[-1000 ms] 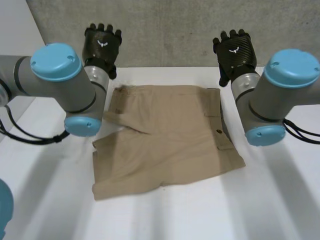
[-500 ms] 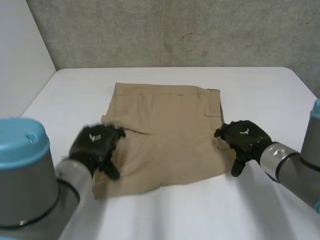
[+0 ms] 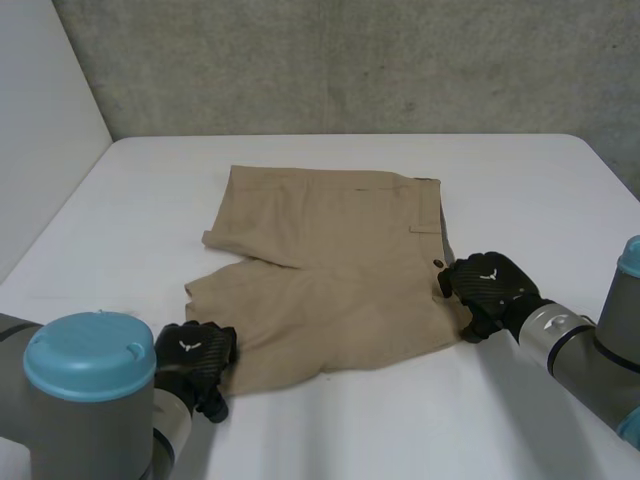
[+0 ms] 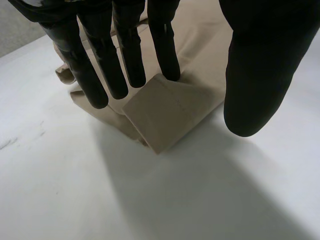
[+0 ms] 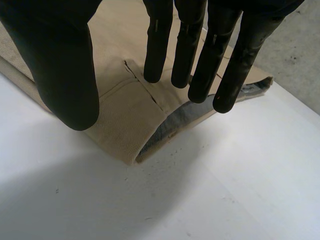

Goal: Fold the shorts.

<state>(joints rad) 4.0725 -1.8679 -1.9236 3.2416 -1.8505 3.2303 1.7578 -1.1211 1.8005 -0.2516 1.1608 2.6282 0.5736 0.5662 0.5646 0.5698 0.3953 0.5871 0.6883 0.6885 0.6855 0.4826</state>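
Observation:
Tan shorts (image 3: 330, 260) lie flat on the white table (image 3: 340, 430), unfolded, legs side by side, with the waistband at the right. My left hand (image 3: 195, 355) hovers over their near left corner, the leg hem. In the left wrist view its fingers (image 4: 125, 50) slant down at the hem corner (image 4: 170, 107), the thumb (image 4: 260, 70) held wide apart: open. My right hand (image 3: 487, 285) is at the near right corner, by the waistband. There its straight fingers (image 5: 190, 45) reach over the waistband corner (image 5: 125, 115), thumb (image 5: 60, 70) apart, also open.
A grey concrete wall (image 3: 350, 60) closes the far side of the table. A pale panel (image 3: 40, 150) stands along the left. Bare tabletop surrounds the shorts in front and to both sides.
Both hands came down from the far edge to the near corners of the shorts. The left hand moved nearer and lower onto the hem corner. The right hand settled at the waistband corner.

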